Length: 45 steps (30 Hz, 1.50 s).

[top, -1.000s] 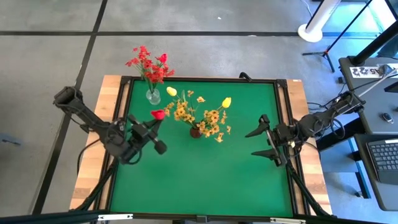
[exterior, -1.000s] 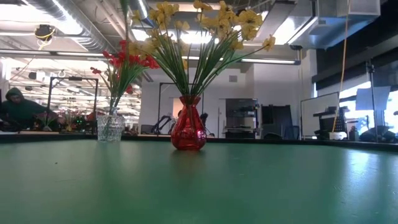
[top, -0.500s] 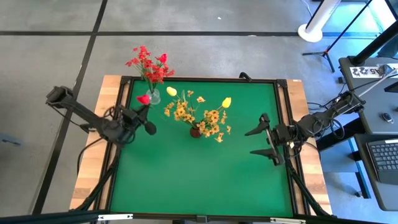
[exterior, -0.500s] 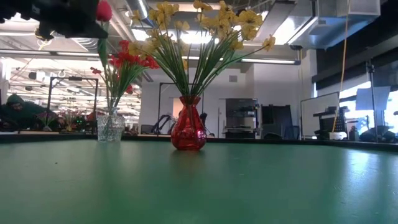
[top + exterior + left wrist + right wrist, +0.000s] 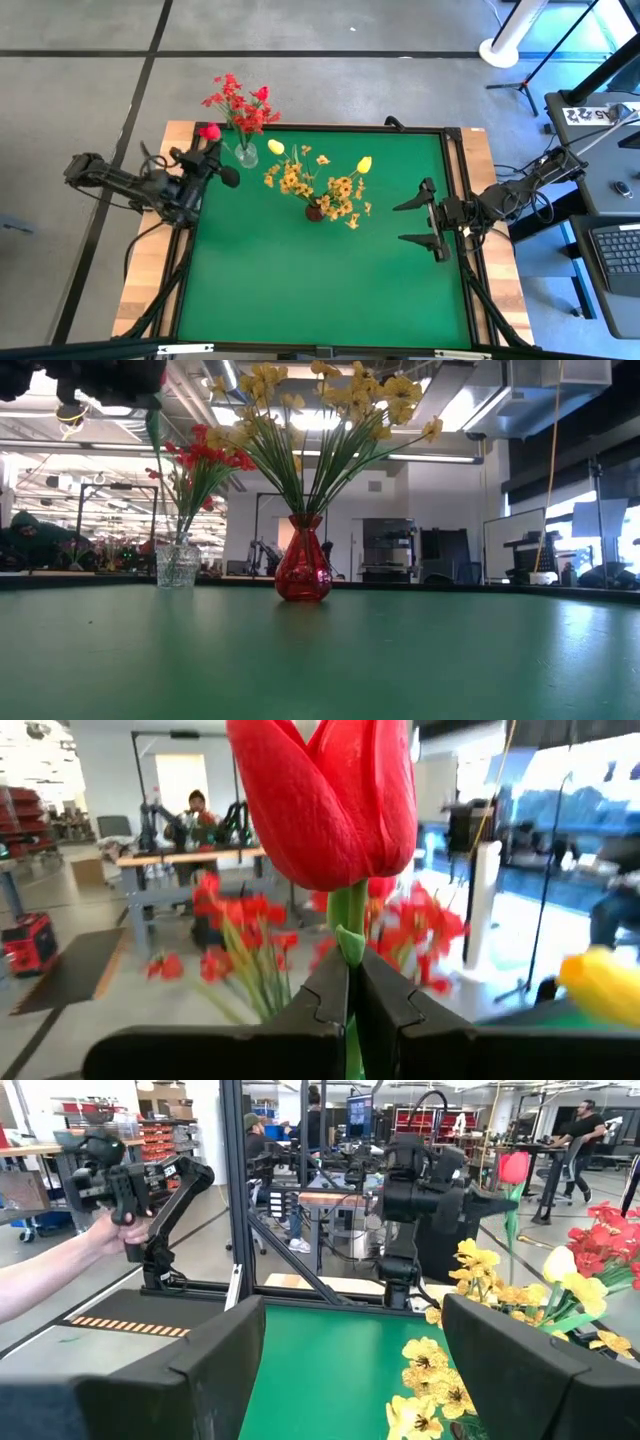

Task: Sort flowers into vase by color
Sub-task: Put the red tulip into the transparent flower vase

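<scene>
My left end effector (image 5: 352, 1010) is clenched on the green stem of a red tulip (image 5: 330, 795), held upright at the counter's (image 5: 320, 280) far left corner, just beside the clear glass vase (image 5: 246, 154) of red sprays (image 5: 240, 105). Nearer the middle, the red vase (image 5: 303, 572) carries yellow blossoms (image 5: 325, 185). My right end effector (image 5: 425, 222) waits, fingers spread, near the right edge.
</scene>
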### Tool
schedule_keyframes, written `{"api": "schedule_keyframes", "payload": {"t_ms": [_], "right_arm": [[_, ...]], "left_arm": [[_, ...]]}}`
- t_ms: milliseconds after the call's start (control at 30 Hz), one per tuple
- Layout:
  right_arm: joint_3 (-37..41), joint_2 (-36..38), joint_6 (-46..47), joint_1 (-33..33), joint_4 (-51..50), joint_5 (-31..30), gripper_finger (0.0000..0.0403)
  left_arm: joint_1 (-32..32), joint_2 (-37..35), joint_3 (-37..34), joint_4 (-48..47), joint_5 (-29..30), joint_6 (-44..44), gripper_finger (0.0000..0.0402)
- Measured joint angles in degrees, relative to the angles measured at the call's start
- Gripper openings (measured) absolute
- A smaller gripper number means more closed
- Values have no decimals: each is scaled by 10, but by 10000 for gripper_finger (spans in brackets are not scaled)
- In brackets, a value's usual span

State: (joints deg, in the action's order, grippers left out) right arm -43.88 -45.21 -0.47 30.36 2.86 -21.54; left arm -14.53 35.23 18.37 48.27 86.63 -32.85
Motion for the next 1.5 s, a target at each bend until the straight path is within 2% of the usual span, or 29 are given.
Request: {"api": "schedule_keyframes", "payload": {"t_ms": [167,267,433,800,967,1267,1367,1500], "right_arm": [[0,-1,0,0,0,-1,301],[0,-7,0,0,-1,-14,301],[0,-12,1,0,-1,-21,301],[0,-12,8,0,0,-21,301],[0,-12,4,0,0,-21,301],[0,-12,4,0,0,-21,301],[0,-12,4,0,0,-21,301],[0,-12,4,0,0,-21,301]], "left_arm": [[51,-6,0,98,-74,-76,0],[86,-6,0,131,-95,-110,0],[127,-5,1,129,-98,-128,0],[155,-5,2,110,-96,-124,0],[171,-4,2,13,-100,-21,0],[218,5,2,-168,-180,189,13],[236,13,2,-225,-188,230,24],[247,30,2,-276,-217,238,50]]}}
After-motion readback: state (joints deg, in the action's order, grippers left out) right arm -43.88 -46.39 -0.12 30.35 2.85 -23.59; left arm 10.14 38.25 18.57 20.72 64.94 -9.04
